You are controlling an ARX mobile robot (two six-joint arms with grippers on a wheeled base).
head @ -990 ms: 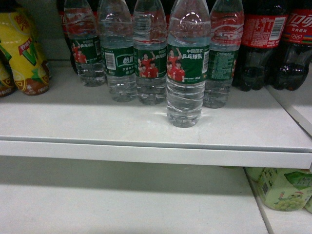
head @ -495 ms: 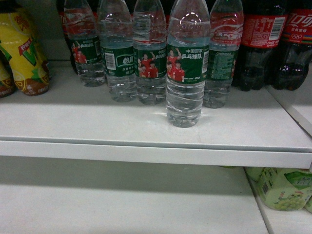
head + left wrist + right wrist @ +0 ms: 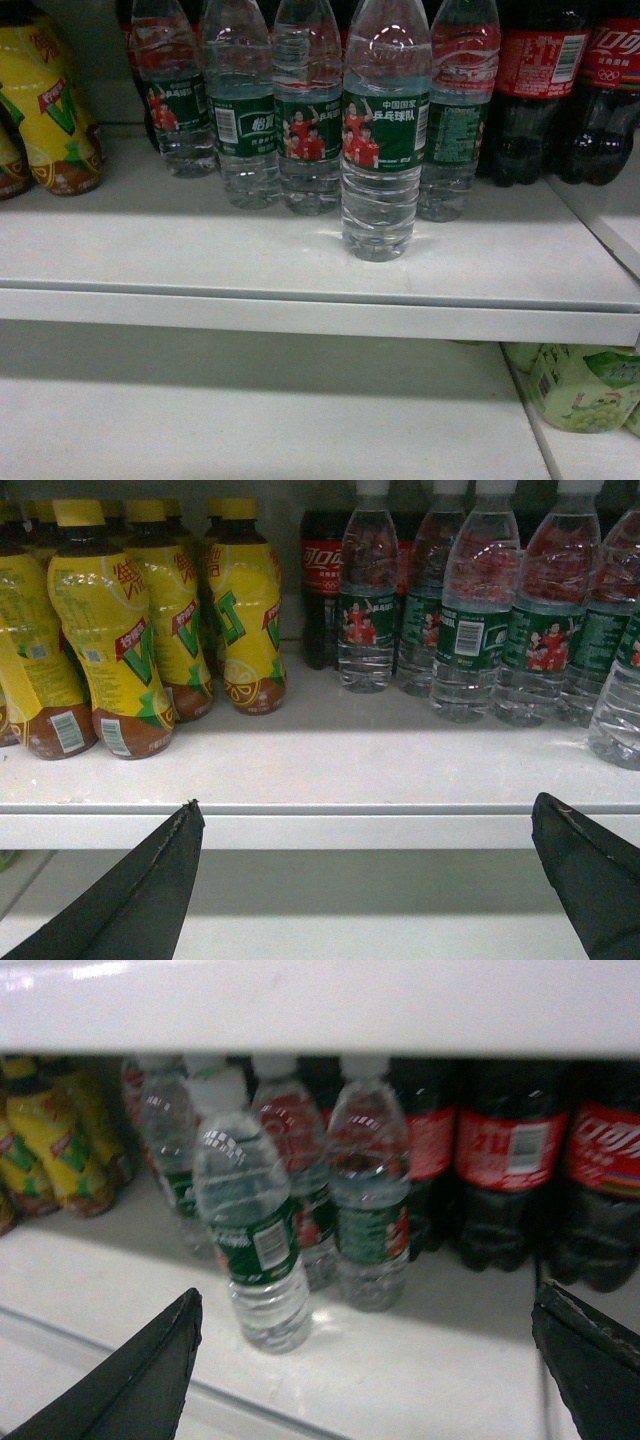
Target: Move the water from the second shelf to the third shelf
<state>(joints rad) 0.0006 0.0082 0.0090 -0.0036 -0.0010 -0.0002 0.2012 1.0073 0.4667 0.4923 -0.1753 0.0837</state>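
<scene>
Clear ribbed plastic water bottle with a green label (image 3: 255, 1250) stands upright, ahead-left of the wide-open right hand (image 3: 365, 1360); left hand (image 3: 365, 880), also wide, sits farther off.

Clear ribbed water (image 3: 384, 130) with green label, red-shirted athletes, white text; yellow drink bottles (image 3: 100, 640) left of black left gripper (image 3: 365, 880); dark red-labelled cola bottles (image 3: 510, 1160); white shelf (image 3: 300, 260).

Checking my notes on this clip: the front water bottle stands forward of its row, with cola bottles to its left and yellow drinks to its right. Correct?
Sides are swapped. In the head view the front water bottle does stand forward of its row, but the cola bottles are to its right and the yellow drinks to its left.
</scene>
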